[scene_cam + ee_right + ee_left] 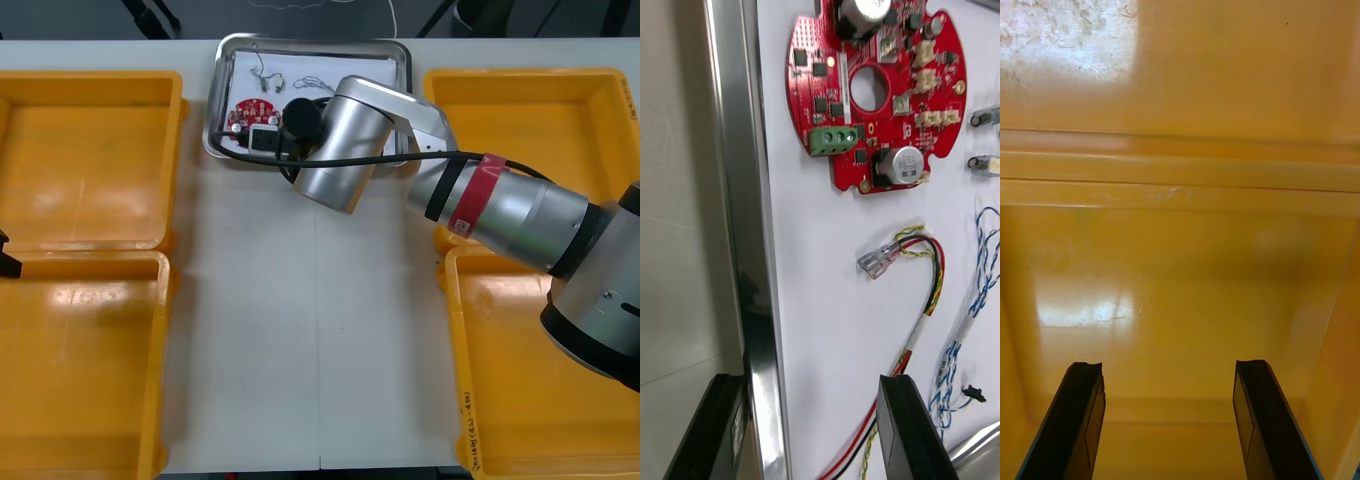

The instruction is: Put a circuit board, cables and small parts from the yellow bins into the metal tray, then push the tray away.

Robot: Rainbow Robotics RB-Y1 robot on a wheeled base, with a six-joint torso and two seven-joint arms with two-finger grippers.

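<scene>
1. Nearest the front camera, the right arm (500,205) is seen reaching from the table's right edge across to the metal tray (400,50), which is set at the middle of the far edge of the table (300,350).
2. The right gripper (811,382) is held at the tray's near edge, around its middle. Its fingers are spread with the shiny rim between them, one finger (715,427) outside the tray and the other over the white lining.
3. The round red circuit board (876,90) is laid flat on the white lining just inside that near edge, beyond the fingers.
4. A red and yellow cable (921,300) is laid between the board and the inner finger, with its clear connector end turned toward the rim. A twisted blue and white cable (970,315) is laid just beside it, farther from the rim.
5. Two small metal parts (985,116) are found beside the board, on its side away from the rim.
6. The left gripper (1169,367) is held over the yellow bins (90,150) at the table's left edge, its fingers spread with nothing between them.
</scene>
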